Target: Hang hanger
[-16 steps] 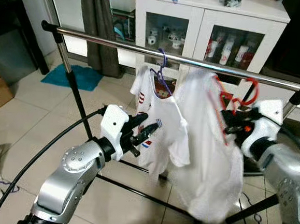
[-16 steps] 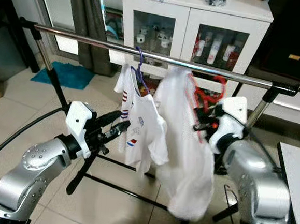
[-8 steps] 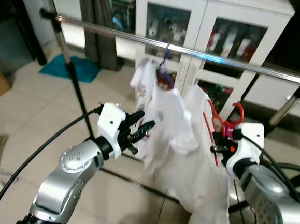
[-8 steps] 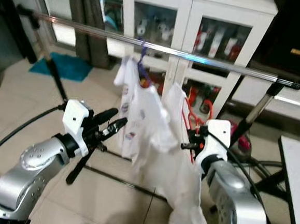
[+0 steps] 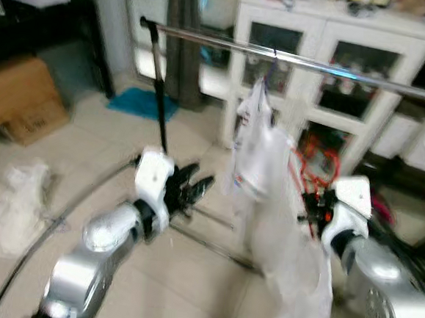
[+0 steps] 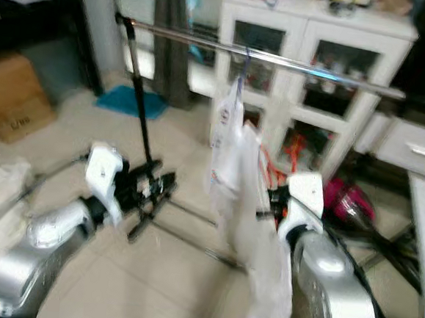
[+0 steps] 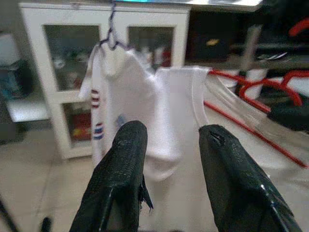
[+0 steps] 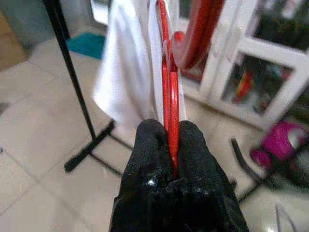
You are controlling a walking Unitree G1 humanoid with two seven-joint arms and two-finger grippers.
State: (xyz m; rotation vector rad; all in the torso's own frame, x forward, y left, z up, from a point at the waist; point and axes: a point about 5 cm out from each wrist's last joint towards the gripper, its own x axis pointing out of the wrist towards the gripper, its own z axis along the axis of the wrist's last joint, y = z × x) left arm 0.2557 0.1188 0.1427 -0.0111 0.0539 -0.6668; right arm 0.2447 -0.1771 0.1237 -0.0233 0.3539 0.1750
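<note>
Two silver arms reach out before us toward a chrome clothes rail (image 5: 337,69), where a small white shirt (image 5: 252,144) hangs from a purple hanger (image 7: 112,30) in front of a white cabinet (image 6: 319,42). Our right gripper (image 8: 170,145), raised at the right below the rail, pinches the red hanger (image 8: 168,96) carrying a long white garment (image 5: 293,254) that droops toward the floor. Our left gripper (image 7: 166,150), held out level at the left, has its fingers spread and grasps nothing, pointing at the hung shirt.
</note>
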